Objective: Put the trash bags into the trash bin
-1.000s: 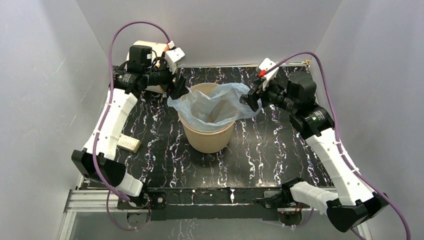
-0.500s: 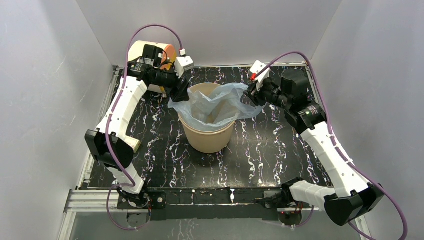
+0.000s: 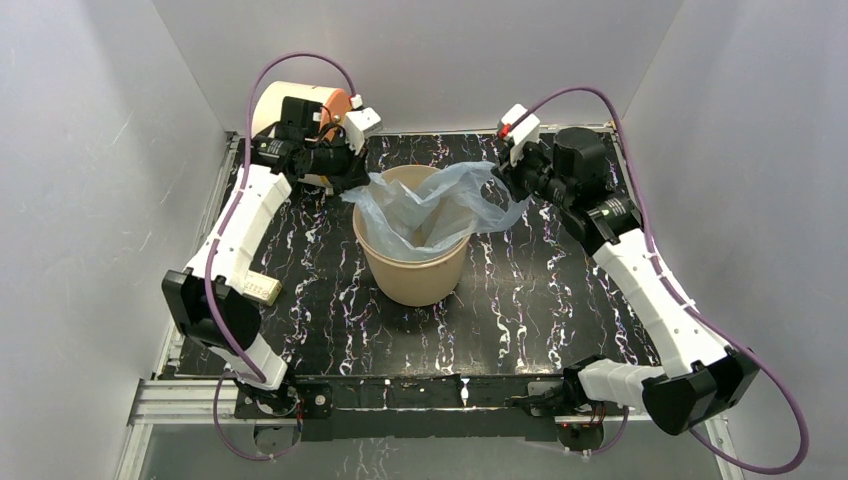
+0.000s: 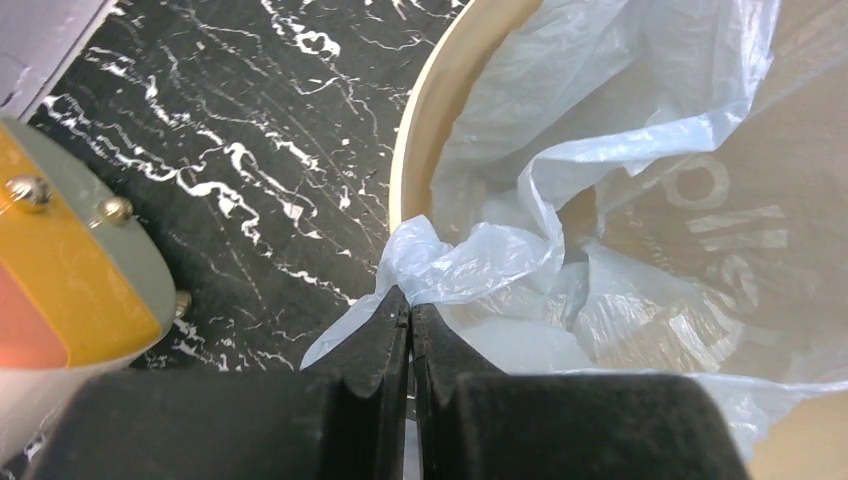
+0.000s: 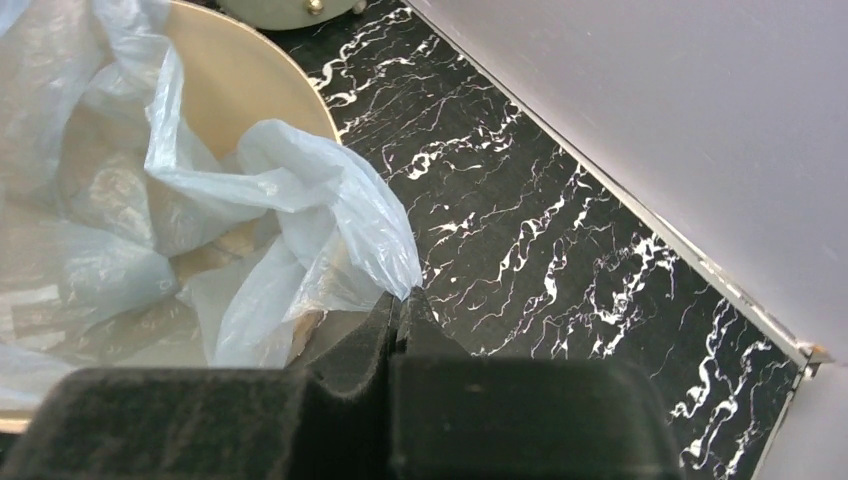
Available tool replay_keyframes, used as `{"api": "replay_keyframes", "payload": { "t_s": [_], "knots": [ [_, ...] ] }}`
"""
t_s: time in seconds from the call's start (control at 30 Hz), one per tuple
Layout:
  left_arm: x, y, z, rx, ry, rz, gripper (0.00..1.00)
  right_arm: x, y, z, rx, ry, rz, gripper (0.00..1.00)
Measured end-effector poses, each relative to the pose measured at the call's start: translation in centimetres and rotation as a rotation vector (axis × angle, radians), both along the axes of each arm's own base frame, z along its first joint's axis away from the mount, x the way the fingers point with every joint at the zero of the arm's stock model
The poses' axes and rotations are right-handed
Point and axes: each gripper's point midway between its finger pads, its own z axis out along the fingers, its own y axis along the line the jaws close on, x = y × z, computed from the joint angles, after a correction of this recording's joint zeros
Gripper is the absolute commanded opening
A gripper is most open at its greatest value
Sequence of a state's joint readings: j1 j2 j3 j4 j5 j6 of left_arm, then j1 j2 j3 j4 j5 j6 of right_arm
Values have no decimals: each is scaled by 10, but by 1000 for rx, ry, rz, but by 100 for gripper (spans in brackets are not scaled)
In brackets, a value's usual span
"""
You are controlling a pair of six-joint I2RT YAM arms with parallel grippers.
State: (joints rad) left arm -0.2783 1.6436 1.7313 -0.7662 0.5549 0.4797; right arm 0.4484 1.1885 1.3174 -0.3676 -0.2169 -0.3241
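The tan trash bin (image 3: 410, 272) stands mid-table. A pale blue translucent trash bag (image 3: 432, 203) sits partly inside it, its edges draped over the rim on both sides. My left gripper (image 3: 364, 182) is at the bin's left rim, shut on a bunched corner of the bag (image 4: 470, 265); the jaws (image 4: 410, 303) meet with plastic pinched at their tips, just outside the rim (image 4: 412, 165). My right gripper (image 3: 503, 179) is at the right rim. Its tips (image 5: 405, 297) are shut on the bag's outer edge (image 5: 340, 215), just outside the bin.
A cream drum with an orange face (image 3: 300, 104) stands at the back left, close behind my left wrist, and shows large in the left wrist view (image 4: 60, 290). A small white box (image 3: 258, 288) lies near the left edge. Grey walls enclose the black marbled table (image 3: 560, 290).
Both grippers went from open to shut on the bag's edges. The left gripper shifted slightly down-left to the rim; the right wrist moved back and inward. The bag's sides still hang loose.
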Motion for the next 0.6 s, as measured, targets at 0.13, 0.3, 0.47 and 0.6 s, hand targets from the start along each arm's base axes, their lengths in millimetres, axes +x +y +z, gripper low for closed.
{"api": "replay_keyframes", "payload": {
  "t_s": [0.13, 0.3, 0.47, 0.6],
  "knots": [
    [4, 12, 5, -13, -36, 88, 0, 12, 0, 1, 15, 63, -60, 0],
    [4, 33, 8, -51, -67, 207, 0, 20, 4, -9, 15, 177, -96, 0],
    [6, 37, 16, -90, -91, 247, 0, 23, 6, -36, -1, 297, -124, 0],
    [8, 40, 12, -100, -77, 274, 0, 32, 0, -52, -10, 372, -166, 0]
  ]
}}
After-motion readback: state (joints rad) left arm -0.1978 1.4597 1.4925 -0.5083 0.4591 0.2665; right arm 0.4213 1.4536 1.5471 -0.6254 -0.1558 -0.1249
